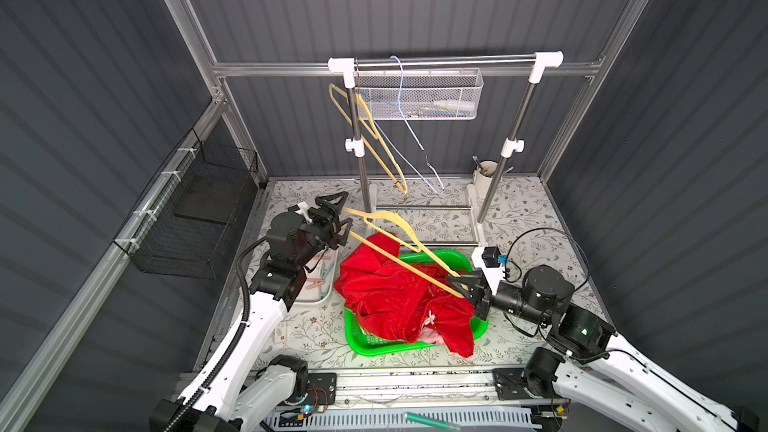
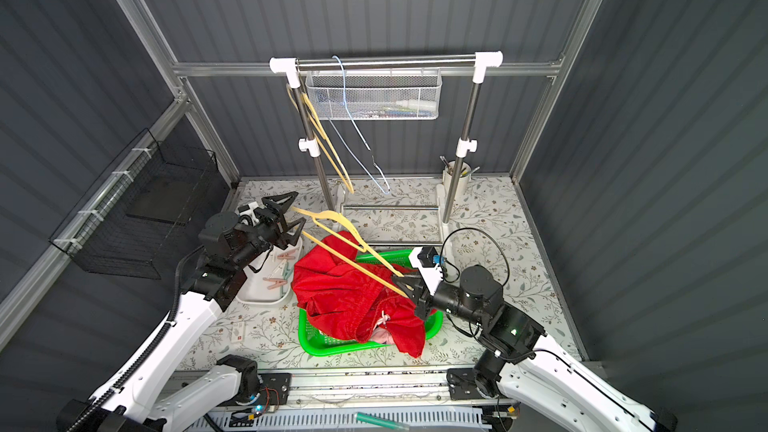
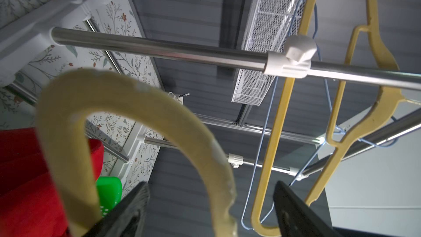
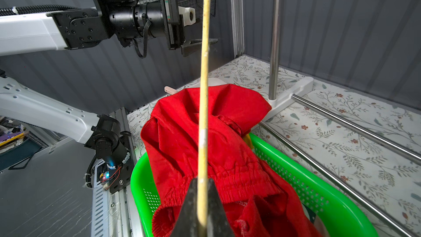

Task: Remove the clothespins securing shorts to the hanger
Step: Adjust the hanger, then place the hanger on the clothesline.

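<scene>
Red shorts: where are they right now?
In both top views, the red shorts lie heaped over the green basket at scene centre, beneath the yellow hanger clamped by the right gripper.

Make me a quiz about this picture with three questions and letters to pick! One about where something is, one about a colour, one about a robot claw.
1. Where do the red shorts lie?
A. on the rail
B. in the green basket
C. in the black wire cage

2. What colour is the hanger in the right gripper?
A. blue
B. white
C. yellow

3. The left gripper is:
A. open
B. shut on a clothespin
C. shut on the shorts

Answers:
1 B, they are heaped in the basket.
2 C, it pinches a yellow bar.
3 A, its jaws stand wide apart.
</scene>
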You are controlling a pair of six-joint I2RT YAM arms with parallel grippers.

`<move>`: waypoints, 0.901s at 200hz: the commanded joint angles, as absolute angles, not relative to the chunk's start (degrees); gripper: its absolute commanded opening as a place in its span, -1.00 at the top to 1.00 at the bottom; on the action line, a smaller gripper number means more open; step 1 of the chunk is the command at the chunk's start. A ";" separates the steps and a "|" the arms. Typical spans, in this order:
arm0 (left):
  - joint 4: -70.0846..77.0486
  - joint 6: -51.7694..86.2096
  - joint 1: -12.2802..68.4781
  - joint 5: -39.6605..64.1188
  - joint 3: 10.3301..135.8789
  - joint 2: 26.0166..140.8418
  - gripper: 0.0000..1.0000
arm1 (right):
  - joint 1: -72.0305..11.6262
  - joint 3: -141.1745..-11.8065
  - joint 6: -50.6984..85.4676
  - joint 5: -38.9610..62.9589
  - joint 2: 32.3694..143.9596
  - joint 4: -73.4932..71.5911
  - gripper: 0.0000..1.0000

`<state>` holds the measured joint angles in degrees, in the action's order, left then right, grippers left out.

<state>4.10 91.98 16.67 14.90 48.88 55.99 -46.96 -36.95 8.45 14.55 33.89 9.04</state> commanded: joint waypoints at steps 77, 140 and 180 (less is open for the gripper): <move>-6.84 77.56 16.30 11.02 54.91 53.33 -0.99 | -46.85 -38.07 10.34 7.15 26.40 19.28 1.00; -6.16 77.16 16.26 11.30 53.93 53.85 -0.99 | -46.85 -39.24 11.07 -1.65 21.62 25.30 1.00; -5.89 77.42 16.26 11.50 53.47 53.88 -0.99 | -46.85 -39.68 11.49 -5.89 18.54 26.88 1.00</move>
